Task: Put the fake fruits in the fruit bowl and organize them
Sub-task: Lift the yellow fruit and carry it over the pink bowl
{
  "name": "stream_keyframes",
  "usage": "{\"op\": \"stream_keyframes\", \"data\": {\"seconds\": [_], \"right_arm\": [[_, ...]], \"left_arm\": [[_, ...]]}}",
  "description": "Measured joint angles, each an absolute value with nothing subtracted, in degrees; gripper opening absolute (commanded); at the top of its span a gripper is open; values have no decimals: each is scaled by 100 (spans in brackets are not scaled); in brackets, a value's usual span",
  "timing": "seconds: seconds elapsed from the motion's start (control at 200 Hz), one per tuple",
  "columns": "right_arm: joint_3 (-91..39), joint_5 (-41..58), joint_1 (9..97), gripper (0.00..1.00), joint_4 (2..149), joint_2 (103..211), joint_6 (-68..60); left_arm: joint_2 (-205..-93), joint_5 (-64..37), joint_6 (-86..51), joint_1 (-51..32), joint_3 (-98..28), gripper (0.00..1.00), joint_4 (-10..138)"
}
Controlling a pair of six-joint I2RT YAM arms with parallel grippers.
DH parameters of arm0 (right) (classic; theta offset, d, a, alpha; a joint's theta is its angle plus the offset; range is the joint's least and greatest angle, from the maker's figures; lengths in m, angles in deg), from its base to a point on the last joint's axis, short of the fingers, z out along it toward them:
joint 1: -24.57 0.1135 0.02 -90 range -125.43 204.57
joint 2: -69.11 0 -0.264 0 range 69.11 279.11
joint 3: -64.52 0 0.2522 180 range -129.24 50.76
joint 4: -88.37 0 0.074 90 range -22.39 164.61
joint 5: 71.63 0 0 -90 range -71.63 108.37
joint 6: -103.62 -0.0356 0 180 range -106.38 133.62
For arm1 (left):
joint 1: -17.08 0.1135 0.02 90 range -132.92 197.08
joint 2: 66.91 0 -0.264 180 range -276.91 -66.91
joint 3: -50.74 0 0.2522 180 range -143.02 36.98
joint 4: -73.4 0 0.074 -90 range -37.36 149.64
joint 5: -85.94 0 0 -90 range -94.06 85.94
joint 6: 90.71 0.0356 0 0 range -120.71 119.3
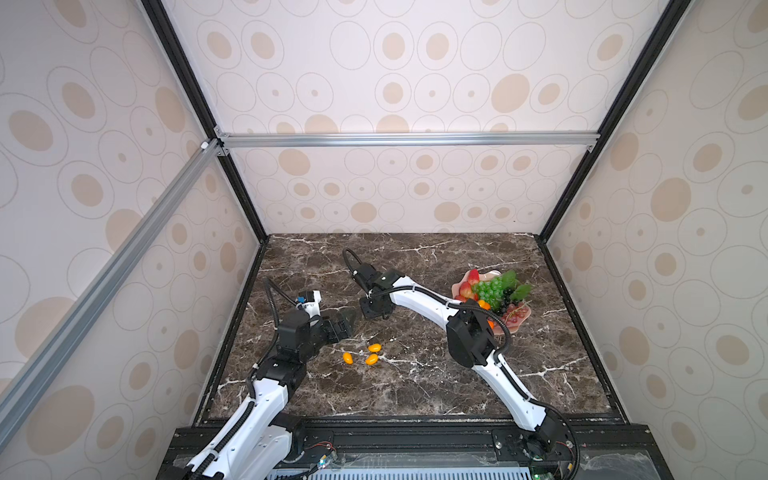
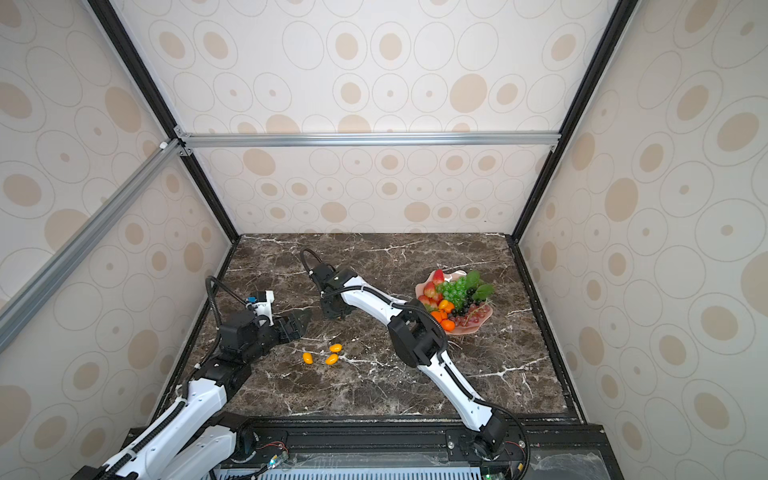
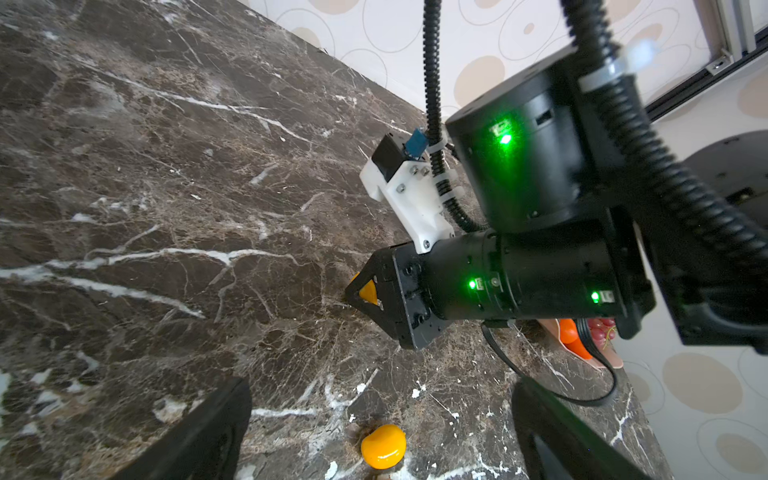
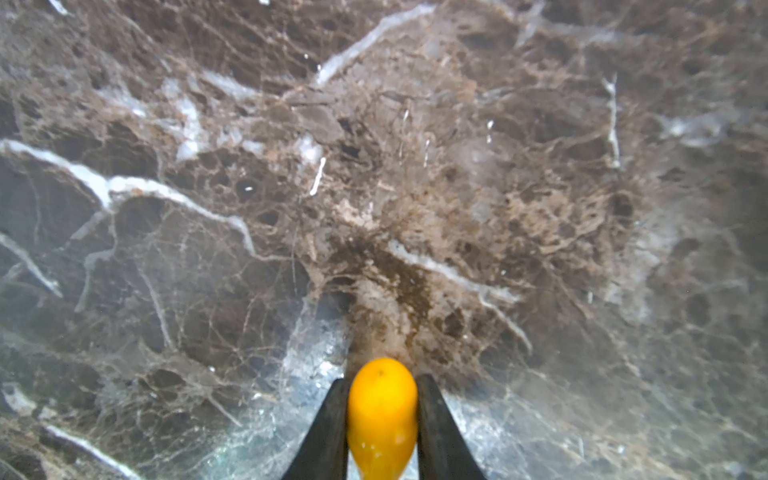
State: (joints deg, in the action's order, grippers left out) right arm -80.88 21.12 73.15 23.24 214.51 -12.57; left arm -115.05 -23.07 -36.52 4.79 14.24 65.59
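Hanging low on the left, the left gripper (image 1: 348,323) has its fingers spread wide near 3 yellow fruits (image 1: 371,359) on the table (image 1: 415,386). In the middle, the right gripper (image 1: 375,312) pinches 1 yellow fruit (image 4: 382,415). On the right, the pink bowl (image 1: 492,274) holds grapes (image 1: 492,289), strawberries (image 1: 473,276) and oranges (image 2: 447,325).

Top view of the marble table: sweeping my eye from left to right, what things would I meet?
White plastic camera bracket on the left arm → single small yellow-orange plastic oval fruit → pair of the same oval fruits → pale pink scalloped fruit bowl, heaped with fruit.
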Motion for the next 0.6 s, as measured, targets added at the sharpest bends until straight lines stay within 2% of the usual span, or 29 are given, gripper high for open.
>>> {"op": "stream_keyframes", "data": {"seconds": [0.37,0.6], "right_arm": [[-6208,2247,7247,23,2850,19488,-1314],[-4890,2308,7094,23,3305,18349,-1399]], "left_arm": [[-11905,-2827,-3698,341,1426,99,7350],[-12644,-2816,-3693,-205,1181,99,7678]]}}
